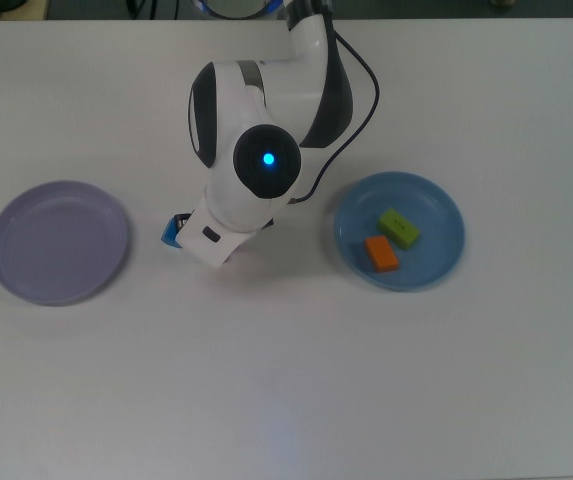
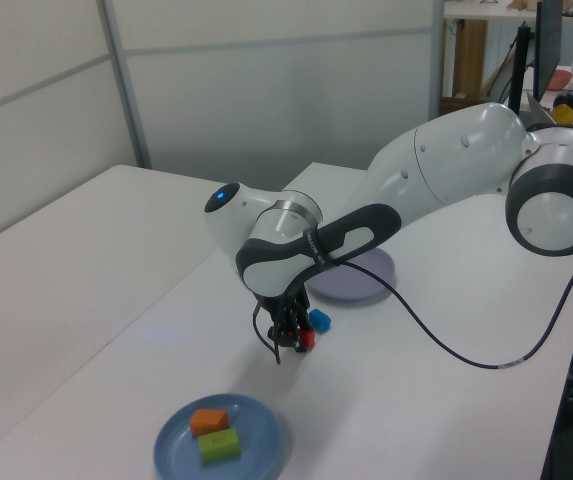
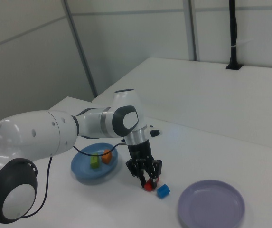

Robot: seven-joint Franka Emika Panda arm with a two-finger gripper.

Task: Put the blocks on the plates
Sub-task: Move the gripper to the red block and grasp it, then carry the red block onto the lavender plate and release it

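While the arm's wrist is covering the claw in the top view, only the blue block (image 1: 172, 230) is peeking out at its left, with the lavender plate (image 1: 58, 241) farther left and the sky-blue plate (image 1: 400, 231), carrying the orange block (image 1: 382, 253) and green block (image 1: 400, 228), off to its right.

In the left view, the claw (image 2: 288, 340) is reaching down over the red block (image 2: 306, 339); how wide its fingers are standing, I cannot tell.

In the right view, the white surface (image 3: 249, 118) is running back to pale panelled walls.
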